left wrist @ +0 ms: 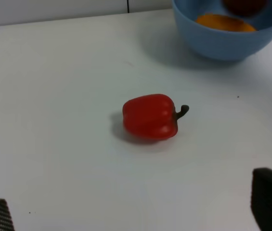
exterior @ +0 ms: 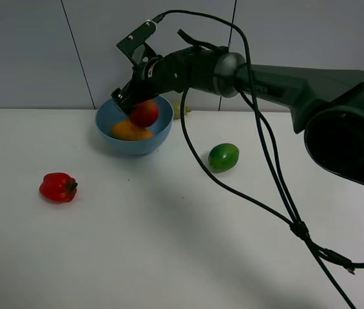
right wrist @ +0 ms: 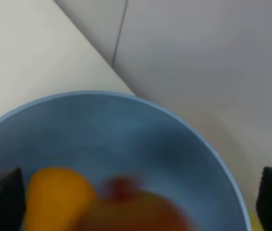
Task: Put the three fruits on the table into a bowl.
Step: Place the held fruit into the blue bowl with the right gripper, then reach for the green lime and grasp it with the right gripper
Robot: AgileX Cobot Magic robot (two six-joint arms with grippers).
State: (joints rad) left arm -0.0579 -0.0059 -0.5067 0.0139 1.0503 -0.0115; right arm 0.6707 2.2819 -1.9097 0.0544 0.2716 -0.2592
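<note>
**A:** Position of the pomegranate (exterior: 144, 114)?

**B:** Blurred, at the mouth of the bowl (exterior: 130, 147), just below and beside the right gripper (exterior: 125, 103). In the right wrist view, sits midway between the 2 fingers, clear of both.

**A:** State of that gripper?

**B:** Spread wide, clamping nothing. Hangs over the bowl, on an arm reaching across from the right.

**A:** Rest of the 3 fruits?

**B:** Mango (exterior: 129, 132) down inside the bowl, beside and partly under the pomegranate. Green fruit (exterior: 223, 157) out on the table (exterior: 136, 244), well apart from the bowl, off to its right.

**A:** Left gripper (left wrist: 133, 211)?

**B:** Wide as well, holding nothing. Only 2 fingertips (left wrist: 269, 197) seen, far apart, high over the table.

**A:** Anything else?

**B:** Red bell pepper (left wrist: 150, 117) on its side on the table, between the left gripper and the bowl. Small yellow-green fruit (exterior: 182, 109) behind the bowl, mostly hidden by the arm.
</note>
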